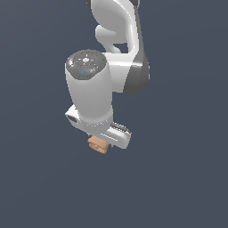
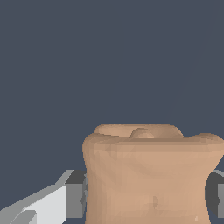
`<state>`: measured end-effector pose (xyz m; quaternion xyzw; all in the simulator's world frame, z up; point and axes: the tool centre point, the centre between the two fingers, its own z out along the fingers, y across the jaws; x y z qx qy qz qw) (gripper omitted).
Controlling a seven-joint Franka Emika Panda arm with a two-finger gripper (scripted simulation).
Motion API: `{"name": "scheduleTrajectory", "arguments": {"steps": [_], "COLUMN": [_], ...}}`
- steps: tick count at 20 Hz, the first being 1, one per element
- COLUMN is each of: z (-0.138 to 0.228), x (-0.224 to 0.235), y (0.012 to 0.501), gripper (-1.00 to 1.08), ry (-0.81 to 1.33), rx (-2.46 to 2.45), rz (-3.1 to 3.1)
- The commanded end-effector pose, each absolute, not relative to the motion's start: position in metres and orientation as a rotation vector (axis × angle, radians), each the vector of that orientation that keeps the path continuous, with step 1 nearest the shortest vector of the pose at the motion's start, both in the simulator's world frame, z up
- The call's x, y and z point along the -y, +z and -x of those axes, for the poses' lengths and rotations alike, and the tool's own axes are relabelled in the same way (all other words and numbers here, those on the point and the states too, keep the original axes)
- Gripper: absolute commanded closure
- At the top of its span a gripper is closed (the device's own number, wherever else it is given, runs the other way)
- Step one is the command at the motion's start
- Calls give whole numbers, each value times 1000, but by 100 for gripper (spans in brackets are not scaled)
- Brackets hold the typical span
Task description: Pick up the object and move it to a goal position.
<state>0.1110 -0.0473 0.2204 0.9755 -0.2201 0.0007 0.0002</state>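
Note:
The object [image 1: 98, 144] is a small tan-orange blocky chunk that shows just under the white hand of my arm in the exterior view. In the wrist view the object [image 2: 148, 175] fills the space between the two fingers, with a grey finger pad [image 2: 75, 200] against one side and the other pad [image 2: 217, 199] at the opposite side. My gripper [image 2: 146, 200] is shut on the object. In the exterior view the fingers are hidden behind the hand and the object.
The white arm [image 1: 118, 40] rises behind the hand to the top edge of the exterior view. A plain dark blue-grey surface [image 1: 40, 178] lies all around.

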Motion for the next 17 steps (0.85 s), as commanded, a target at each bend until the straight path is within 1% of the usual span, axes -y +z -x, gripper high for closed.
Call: {"name": "scheduleTrajectory", "arguments": {"steps": [1,8,17], "z": [-117,-127,-132], "x": [50,53,55], "y": [236,261,270], "gripper": [108,108,108], "ry": [0,0,0], "rx": [691,690,690], "rz": [-3064,-3065,-3065]}}
